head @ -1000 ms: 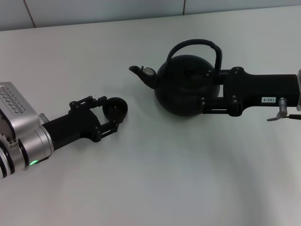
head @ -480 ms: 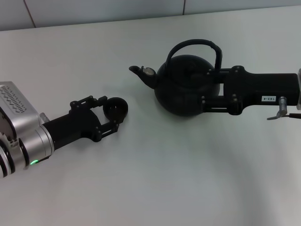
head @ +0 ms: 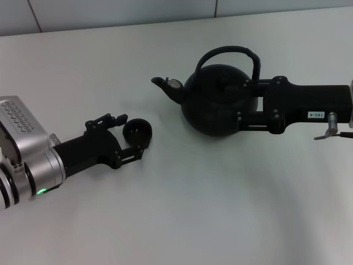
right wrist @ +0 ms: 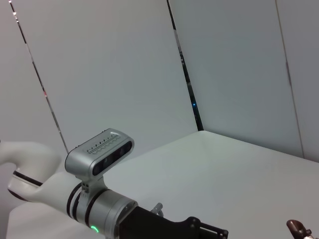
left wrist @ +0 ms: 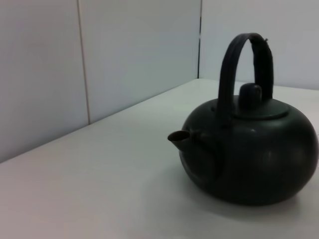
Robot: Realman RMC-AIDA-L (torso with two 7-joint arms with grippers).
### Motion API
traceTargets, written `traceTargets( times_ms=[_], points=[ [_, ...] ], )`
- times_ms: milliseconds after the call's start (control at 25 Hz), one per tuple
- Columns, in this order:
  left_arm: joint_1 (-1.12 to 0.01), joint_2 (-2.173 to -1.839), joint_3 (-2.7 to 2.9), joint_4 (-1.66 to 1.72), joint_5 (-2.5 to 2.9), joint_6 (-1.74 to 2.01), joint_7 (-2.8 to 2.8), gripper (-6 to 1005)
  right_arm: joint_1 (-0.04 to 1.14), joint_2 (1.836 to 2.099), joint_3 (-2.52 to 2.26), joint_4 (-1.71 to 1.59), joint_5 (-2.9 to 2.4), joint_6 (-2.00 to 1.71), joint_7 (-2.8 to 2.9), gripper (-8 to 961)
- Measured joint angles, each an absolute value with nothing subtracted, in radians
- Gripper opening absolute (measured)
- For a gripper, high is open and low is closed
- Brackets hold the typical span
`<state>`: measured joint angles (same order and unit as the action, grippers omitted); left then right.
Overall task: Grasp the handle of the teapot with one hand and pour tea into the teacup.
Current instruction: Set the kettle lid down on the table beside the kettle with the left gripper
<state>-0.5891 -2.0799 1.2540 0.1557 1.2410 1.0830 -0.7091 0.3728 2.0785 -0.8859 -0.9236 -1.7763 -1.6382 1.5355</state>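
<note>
teapot [head: 218,105] rests on the table [head: 193,210], right gripper [head: 242,102] spread above its body; left gripper [head: 129,135] has just released the teacup [head: 137,131], so pouring can follow.

A plain white table [head: 182,210] fills the head view from 3 o'clock round to 9 o'clock, evenly lit, with soft shadows. At 12 o'clock a wall [head: 121,11] of pale grey panels meets its far edge, the panels split by thin dark vertical seams [left wrist: 80,59].
</note>
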Motion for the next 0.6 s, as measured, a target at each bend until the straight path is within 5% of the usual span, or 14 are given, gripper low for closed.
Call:
traceTargets(
  times_ms=[600],
  points=[
    [-0.589, -2.080, 1.272, 0.158, 1.241, 1.082, -0.709, 784, 0.373, 2.078, -0.885, -0.921, -1.776, -1.640, 1.536, 635]
  ],
)
